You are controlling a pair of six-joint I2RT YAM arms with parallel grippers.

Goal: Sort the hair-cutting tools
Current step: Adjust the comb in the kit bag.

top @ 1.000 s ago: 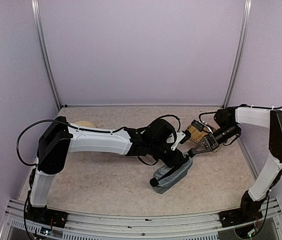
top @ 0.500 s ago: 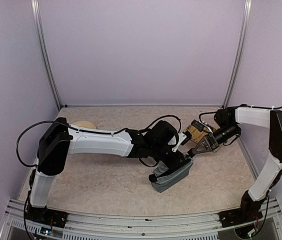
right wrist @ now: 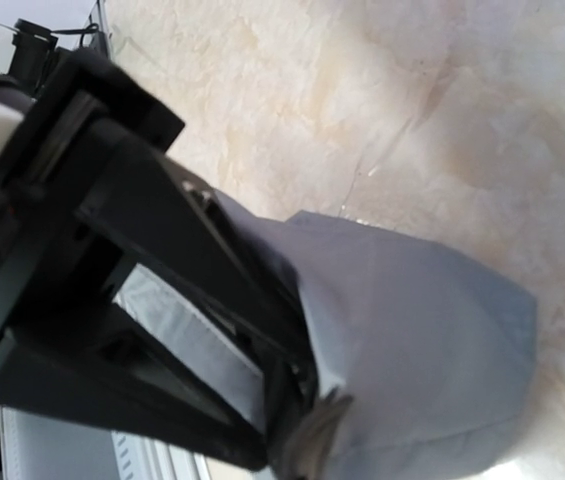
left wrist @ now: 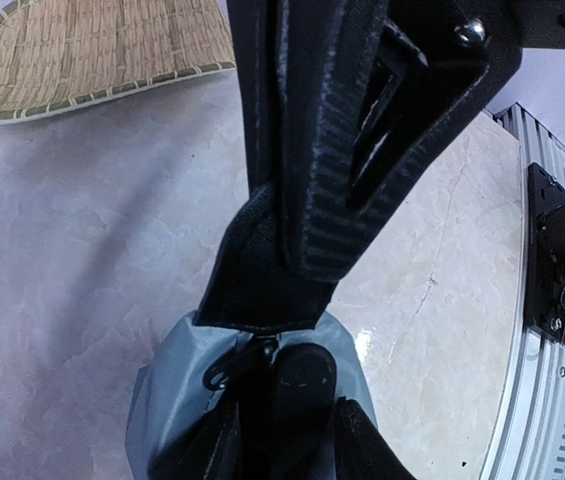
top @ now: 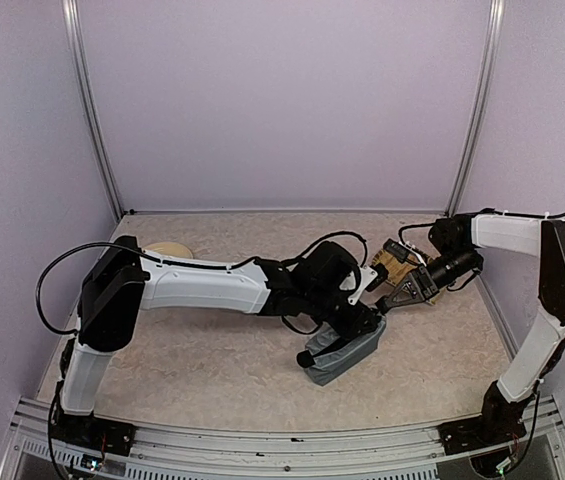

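The grey zip pouch (top: 347, 350) lies at mid-table, its mouth facing my two grippers. My right gripper (top: 387, 300) is shut on the pouch's dark zip edge (right wrist: 297, 400) and holds it up. My left gripper (top: 359, 322) reaches into the mouth; in the left wrist view its fingers (left wrist: 362, 440) stand apart on either side of a rounded black tool end (left wrist: 302, 380) that lies inside the pouch (left wrist: 162, 390). A black end (top: 307, 357) sticks out of the pouch's near-left side. No other hair-cutting tools show.
A woven tray (top: 397, 263) sits just behind the right gripper, also seen in the left wrist view (left wrist: 92, 50). A round beige plate (top: 167, 249) lies at the far left behind the left arm. The metal rail (left wrist: 552, 330) runs along the table's near edge.
My left gripper's jaws have opened and the hand has pushed a little further into the pouch. The pouch has bunched up slightly. The right gripper has kept its hold.
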